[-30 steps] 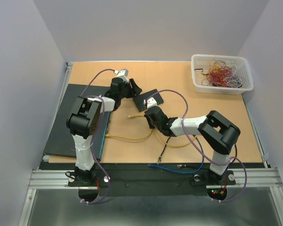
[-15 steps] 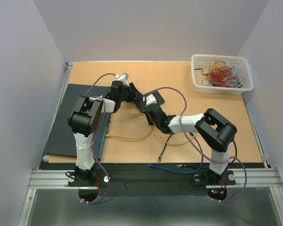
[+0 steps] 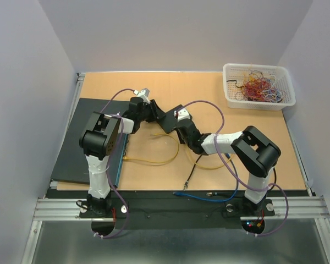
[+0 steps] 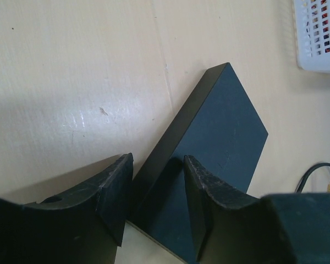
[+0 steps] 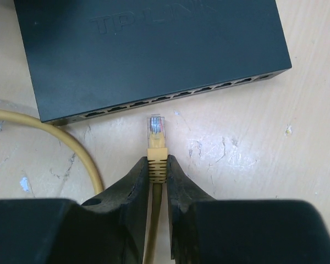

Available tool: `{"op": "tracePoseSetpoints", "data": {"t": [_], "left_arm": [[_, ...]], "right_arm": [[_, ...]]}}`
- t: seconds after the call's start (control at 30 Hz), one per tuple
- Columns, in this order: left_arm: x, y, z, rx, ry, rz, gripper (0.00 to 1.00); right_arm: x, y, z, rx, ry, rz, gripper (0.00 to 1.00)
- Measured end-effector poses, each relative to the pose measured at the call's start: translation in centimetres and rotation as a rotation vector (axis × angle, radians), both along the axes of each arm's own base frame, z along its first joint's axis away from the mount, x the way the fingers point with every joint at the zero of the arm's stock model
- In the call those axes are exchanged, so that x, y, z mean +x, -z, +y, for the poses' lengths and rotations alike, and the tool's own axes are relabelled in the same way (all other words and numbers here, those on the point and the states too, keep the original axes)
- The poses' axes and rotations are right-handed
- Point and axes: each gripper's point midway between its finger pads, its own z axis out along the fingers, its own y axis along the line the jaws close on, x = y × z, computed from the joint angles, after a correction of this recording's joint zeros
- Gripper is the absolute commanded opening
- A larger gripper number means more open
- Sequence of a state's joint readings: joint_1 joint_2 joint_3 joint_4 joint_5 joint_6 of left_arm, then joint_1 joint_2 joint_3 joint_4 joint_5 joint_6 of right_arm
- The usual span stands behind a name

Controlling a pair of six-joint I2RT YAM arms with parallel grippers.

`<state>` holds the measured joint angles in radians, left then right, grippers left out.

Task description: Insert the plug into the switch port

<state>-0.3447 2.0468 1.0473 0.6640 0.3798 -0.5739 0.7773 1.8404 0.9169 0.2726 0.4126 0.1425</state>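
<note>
The black network switch [image 5: 154, 49] lies on the tan table, its row of ports [image 5: 170, 98] facing my right gripper. It also shows in the top view [image 3: 166, 119] and the left wrist view [image 4: 214, 148]. My right gripper [image 5: 157, 168] is shut on the yellow boot of the plug [image 5: 156, 132], whose clear tip points at the ports a short gap away. My left gripper [image 4: 157, 190] straddles the switch's near corner, jaws on either side of its edge; contact is unclear.
The yellow cable [image 3: 154, 160] loops across the table's middle. A blue cable [image 3: 206, 198] and a black cable [image 3: 191, 175] lie near the front edge. A white basket [image 3: 258, 87] of coloured wires stands at the back right. A black box [image 3: 71, 154] lies on the left.
My right gripper has carried the plug up to the switch's port side. My left gripper has closed in on the switch's corner, and the switch has shifted slightly.
</note>
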Motion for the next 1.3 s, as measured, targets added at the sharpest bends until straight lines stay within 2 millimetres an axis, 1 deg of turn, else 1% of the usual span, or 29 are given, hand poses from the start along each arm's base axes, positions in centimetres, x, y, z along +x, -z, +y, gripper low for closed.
{"op": "tracePoseSetpoints", "data": {"t": [0.1,0.17,0.4,0.6,0.83,1.3], "left_arm": [[-0.1,0.0,-0.1,-0.002,0.003,0.0,0.52],[-0.1,0.0,-0.1,-0.003,0.005,0.001,0.52],[-0.3,0.0,-0.1,-0.012,0.006,-0.003,0.52],[-0.6,0.1,0.0,-0.022,0.004,-0.01,0.52],[-0.9,0.1,0.2,-0.022,0.0,-0.016,0.52],[-1.0,0.2,0.2,-0.023,-0.001,-0.02,0.51]], "right_arm": [[0.1,0.1,-0.1,0.018,0.0,0.008,0.0],[0.0,0.2,0.2,0.04,-0.01,0.007,0.01],[-1.0,0.3,2.4,0.121,-0.117,0.04,0.0],[-1.5,0.3,3.3,0.149,-0.163,0.058,0.0],[-1.4,0.2,3.2,0.148,-0.153,0.054,0.0],[-1.1,0.2,2.7,0.124,-0.132,0.039,0.0]]}}
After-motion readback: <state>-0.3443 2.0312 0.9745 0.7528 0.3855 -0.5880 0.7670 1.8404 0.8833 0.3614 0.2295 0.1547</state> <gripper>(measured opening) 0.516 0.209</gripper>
